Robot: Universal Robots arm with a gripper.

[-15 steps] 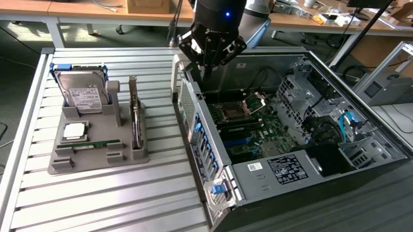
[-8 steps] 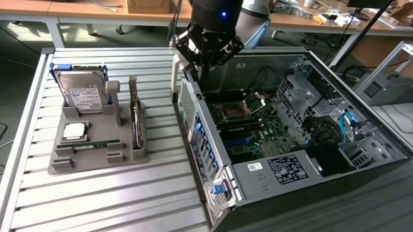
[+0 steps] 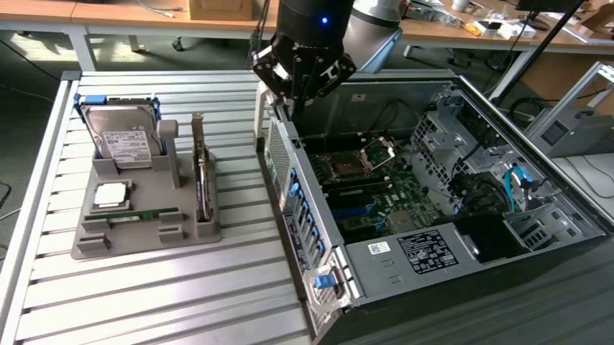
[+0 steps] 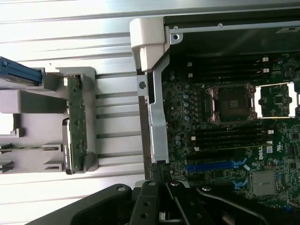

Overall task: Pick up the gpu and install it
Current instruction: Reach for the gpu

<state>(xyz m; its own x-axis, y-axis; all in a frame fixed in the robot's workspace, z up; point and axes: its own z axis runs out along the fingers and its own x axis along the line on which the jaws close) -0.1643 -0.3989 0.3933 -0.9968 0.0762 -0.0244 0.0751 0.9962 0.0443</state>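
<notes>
Gripper (image 4: pixel 159 170) pressed together, empty, above case wall (image 3: pixel 287 180); gpu (image 3: pixel 201 180) upright in grey holder (image 3: pixel 144 241); hard-drive label (image 3: pixel 128 147) print illegible.

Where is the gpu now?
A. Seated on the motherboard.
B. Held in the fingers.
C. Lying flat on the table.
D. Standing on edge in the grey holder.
D: the gpu stands on edge in the grey holder, beside the hard drive, outside the case.

robot arm (image 3: pixel 321 21) angled steeply down, pincer (image 3: pixel 292 102) pointing straight downward, jaws drawn fully together
</notes>
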